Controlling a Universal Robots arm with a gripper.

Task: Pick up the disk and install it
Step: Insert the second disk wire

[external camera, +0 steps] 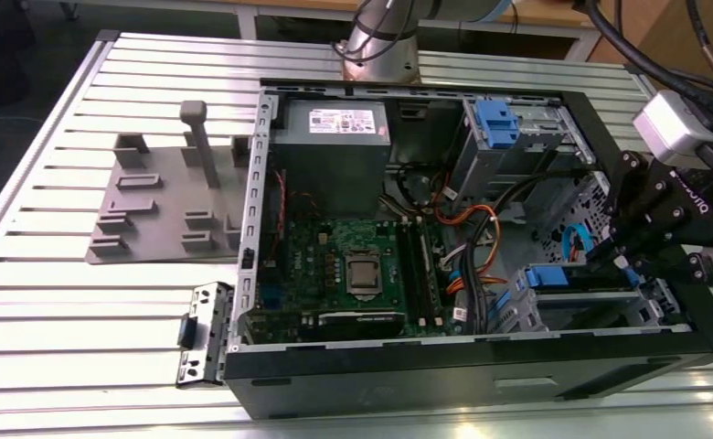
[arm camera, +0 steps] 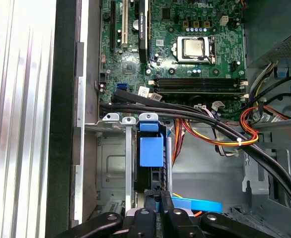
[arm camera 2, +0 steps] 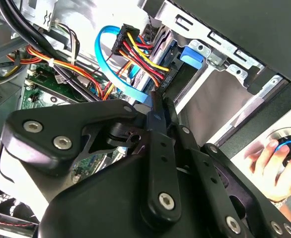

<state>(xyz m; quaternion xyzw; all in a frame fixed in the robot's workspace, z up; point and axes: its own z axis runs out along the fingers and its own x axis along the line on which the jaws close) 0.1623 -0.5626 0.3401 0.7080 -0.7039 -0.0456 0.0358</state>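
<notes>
So the disk [arm camera: 151, 151], a flat drive edged with blue plastic rails, sits on edge in the metal drive cage [arm camera: 116, 168] at the front corner of the open black computer case [external camera: 479, 370], looking mostly slid home. The black gripper [arm camera: 158, 198] is right at its end, narrow fingers [arm camera 2: 158, 106] pinched together against it, I'd guess pressing on it rather than carrying it. Just beside it hang the blue data cable [arm camera 2: 116, 69] and coloured power wires [arm camera 2: 145, 59], with the green motherboard [external camera: 356, 261] further in. Someone's hand [arm camera 2: 274, 163] rests outside the case.
</notes>
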